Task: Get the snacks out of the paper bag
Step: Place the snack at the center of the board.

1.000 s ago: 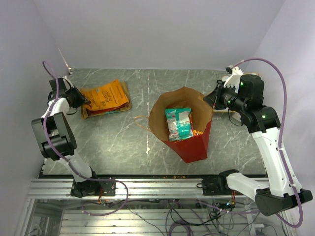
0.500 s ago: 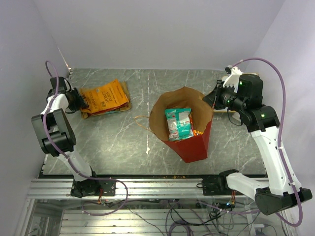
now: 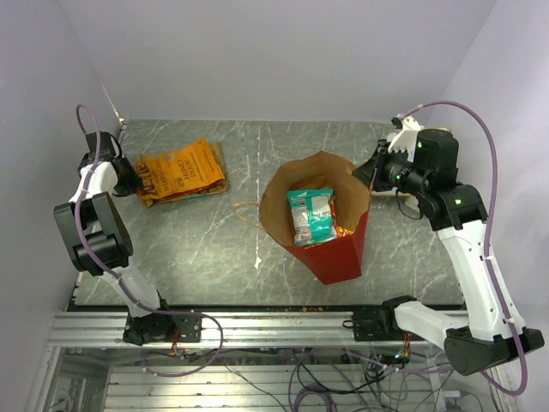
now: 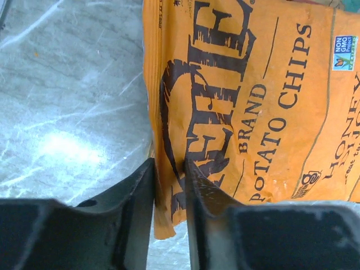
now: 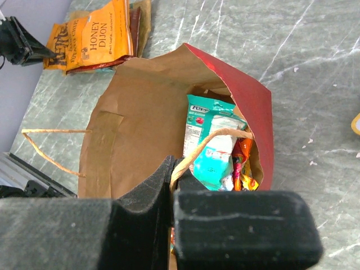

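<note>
Left pincer (image 4: 169, 174) is at the far-left of the worktop (image 3: 206, 249), jaws slightly apart. The near corner of the orange chip bag (image 3: 182, 167) sits in the gap; can't tell if either finger touches it. The chip bag lies flat on the worktop on top of a red-edged packet (image 3: 184, 194), well apart from the paper bag (image 3: 339, 253).

Right pincer (image 5: 171, 177) is closed tight on a tan handle (image 5: 211, 135) at the paper bag's far-right rim. The bag stands open, mouth up. A teal packet (image 3: 310, 215) is still inside, with orange-red packets (image 5: 243, 163) beside it. The other handle (image 3: 244, 215) sticks out from the bag's left rim.
</note>
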